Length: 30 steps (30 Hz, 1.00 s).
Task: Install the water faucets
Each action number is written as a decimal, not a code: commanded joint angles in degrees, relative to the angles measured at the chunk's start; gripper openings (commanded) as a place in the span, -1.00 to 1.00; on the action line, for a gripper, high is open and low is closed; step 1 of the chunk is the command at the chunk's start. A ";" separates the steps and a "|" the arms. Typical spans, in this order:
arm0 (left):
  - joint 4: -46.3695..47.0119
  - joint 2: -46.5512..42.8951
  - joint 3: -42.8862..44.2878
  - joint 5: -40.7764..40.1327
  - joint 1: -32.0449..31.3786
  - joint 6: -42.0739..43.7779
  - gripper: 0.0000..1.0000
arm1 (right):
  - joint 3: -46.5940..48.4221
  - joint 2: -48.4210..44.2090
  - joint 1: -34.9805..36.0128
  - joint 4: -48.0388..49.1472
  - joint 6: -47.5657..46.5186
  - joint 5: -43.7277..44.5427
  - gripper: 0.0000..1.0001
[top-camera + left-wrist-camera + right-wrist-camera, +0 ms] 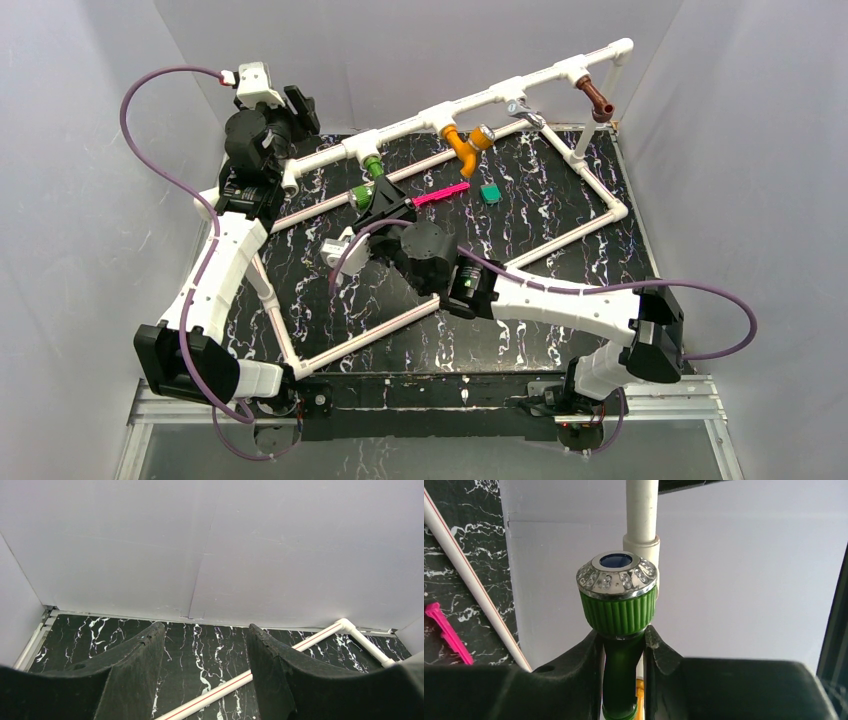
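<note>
Fingers of right arm point(586, 665) clamped on green faucet point(618, 607) at white pipe point(641, 510); left fingers point(270, 655) spread apart, empty.

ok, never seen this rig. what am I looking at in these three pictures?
Two robot arms bolted at the table's near edge. The overhead view looks down on both; the other two come from cameras on each wrist. On the black marbled table stands a white pipe frame, with an orange faucet and a brown faucet on its far rail; a pink strip and a green block lie loose. The right pincer is shut on the green faucet at the rail. The left pincer is open, empty.
</note>
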 commanded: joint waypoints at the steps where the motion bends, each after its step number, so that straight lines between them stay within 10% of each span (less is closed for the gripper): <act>1: -18.21 9.77 -8.65 -0.32 -1.17 0.33 0.17 | 1.05 1.91 0.78 8.63 8.45 0.35 -0.97; 30: -18.22 9.38 -8.63 0.56 -1.19 -0.20 0.17 | -7.29 -3.34 -1.16 18.95 140.87 16.80 -0.97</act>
